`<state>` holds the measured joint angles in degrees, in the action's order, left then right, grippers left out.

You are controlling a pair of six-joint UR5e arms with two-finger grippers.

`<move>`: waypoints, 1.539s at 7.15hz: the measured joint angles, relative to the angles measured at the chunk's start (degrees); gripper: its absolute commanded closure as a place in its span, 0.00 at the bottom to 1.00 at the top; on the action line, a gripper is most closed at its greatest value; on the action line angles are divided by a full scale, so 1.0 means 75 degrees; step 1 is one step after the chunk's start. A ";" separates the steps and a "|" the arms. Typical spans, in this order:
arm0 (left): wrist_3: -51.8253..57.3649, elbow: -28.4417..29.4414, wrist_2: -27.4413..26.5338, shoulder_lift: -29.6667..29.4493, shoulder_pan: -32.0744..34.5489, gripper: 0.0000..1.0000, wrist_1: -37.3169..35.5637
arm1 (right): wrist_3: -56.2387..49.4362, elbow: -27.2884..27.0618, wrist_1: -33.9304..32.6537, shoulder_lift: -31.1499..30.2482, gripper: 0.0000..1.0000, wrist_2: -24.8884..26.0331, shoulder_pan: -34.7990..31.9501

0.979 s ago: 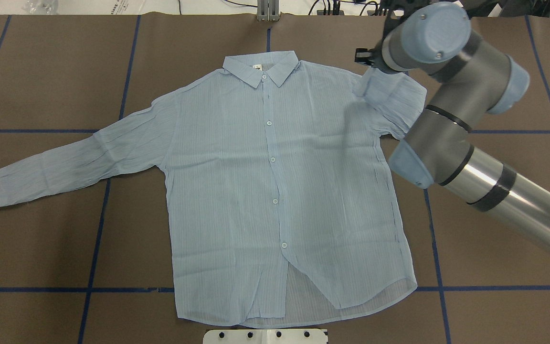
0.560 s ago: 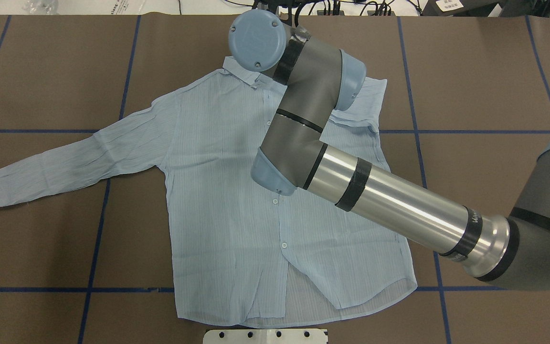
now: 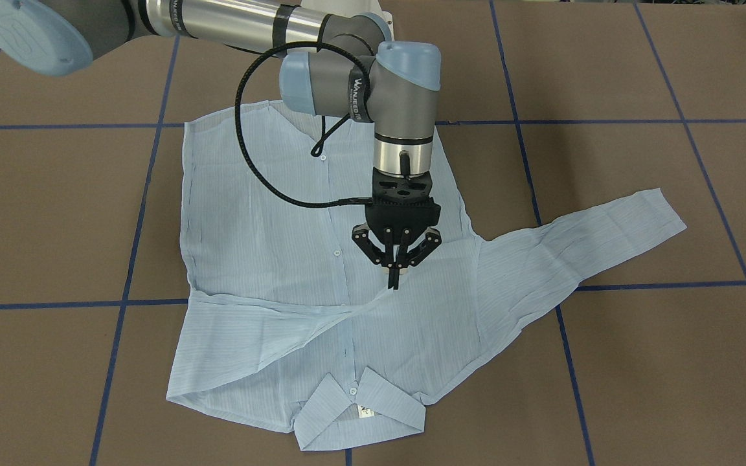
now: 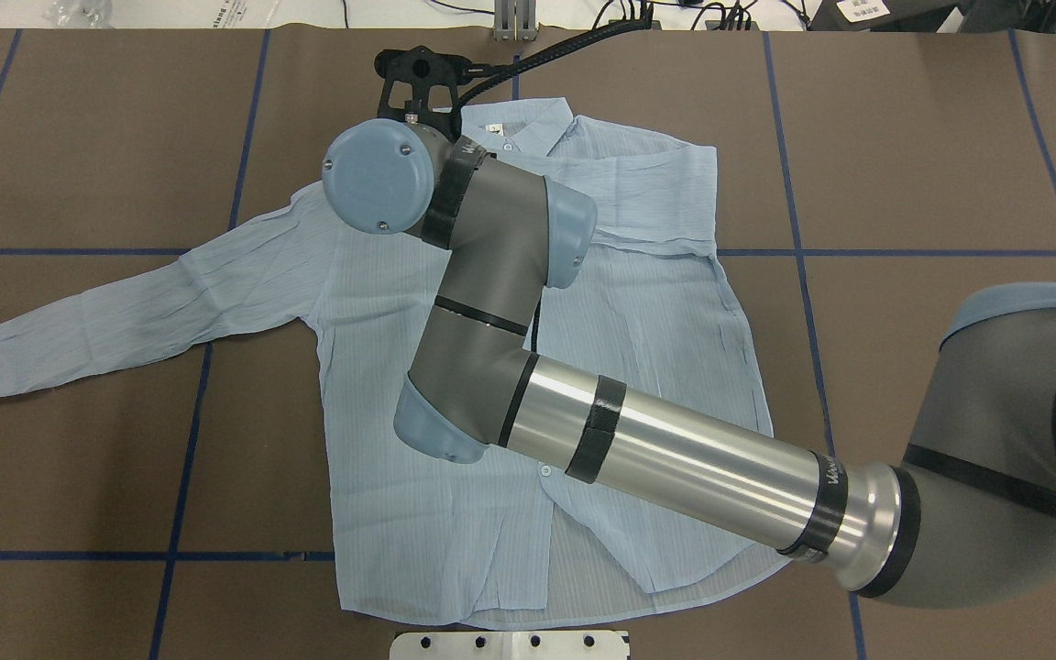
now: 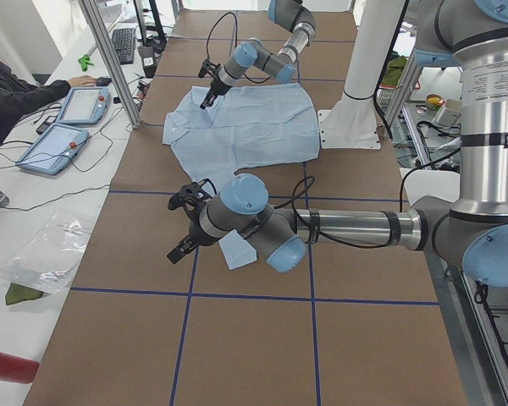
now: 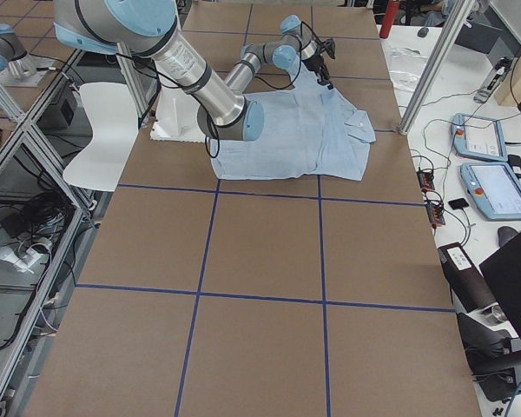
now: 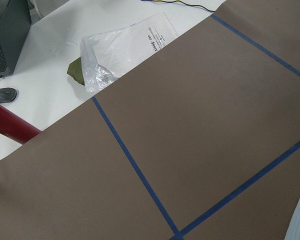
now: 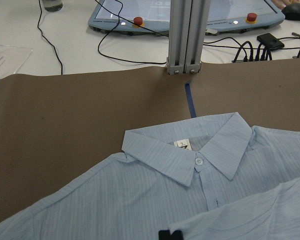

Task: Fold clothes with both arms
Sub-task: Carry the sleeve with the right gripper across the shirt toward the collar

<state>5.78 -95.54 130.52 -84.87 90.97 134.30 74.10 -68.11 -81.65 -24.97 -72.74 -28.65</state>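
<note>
The light blue shirt (image 4: 675, 321) lies flat, front up, collar (image 3: 360, 408) toward the table's far edge. Its right sleeve (image 3: 269, 317) is drawn across the upper chest. My right gripper (image 3: 395, 279) is shut on that sleeve's end over the chest; the wrist hides it in the overhead view. The right wrist view shows the collar (image 8: 190, 155) and neck label. The left sleeve (image 4: 125, 316) lies spread out sideways. My left gripper (image 5: 182, 233) hovers beside that sleeve's cuff. It shows only in the exterior left view, and it is open.
A white base plate (image 4: 510, 644) sits at the near edge and an aluminium post (image 8: 185, 35) at the far edge. Tablets (image 8: 140, 15) and cables lie beyond. A plastic bag (image 7: 125, 45) and a red cylinder (image 7: 10, 127) lie off the brown mat. An operator (image 5: 17, 93) sits at the side.
My right arm swept left from the shirt's right shoulder across the chest, carrying the right sleeve with it. The sleeve now lies folded over the upper chest.
</note>
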 measured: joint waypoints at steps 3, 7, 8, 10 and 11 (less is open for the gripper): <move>-0.0009 -0.0014 0.0000 -0.0014 0.0000 0.00 0.0000 | -0.0402 0.0404 0.0136 0.0415 0.10 0.0044 0.0109; -0.0009 -0.0012 0.0000 -0.0012 0.0000 0.00 0.0000 | 0.0310 0.1513 0.0725 0.1311 0.01 -0.0009 -0.0017; -0.0041 -0.0009 0.0000 -0.0014 0.0000 0.00 0.0000 | 0.0328 0.1539 0.0718 0.1334 0.01 -0.0342 -0.0198; -0.0508 -0.0023 0.0006 -0.0003 -0.0031 0.00 0.0225 | 0.0033 0.1198 0.0611 0.0806 0.01 -0.1991 -0.1050; -0.0655 0.0035 0.0016 0.0036 -0.0130 0.00 0.0549 | -0.0456 0.0507 0.0357 0.0201 0.01 -0.2822 -0.1561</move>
<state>0.87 -95.28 130.64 -84.60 89.99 138.41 70.68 -64.31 -78.98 -23.46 -93.91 -40.36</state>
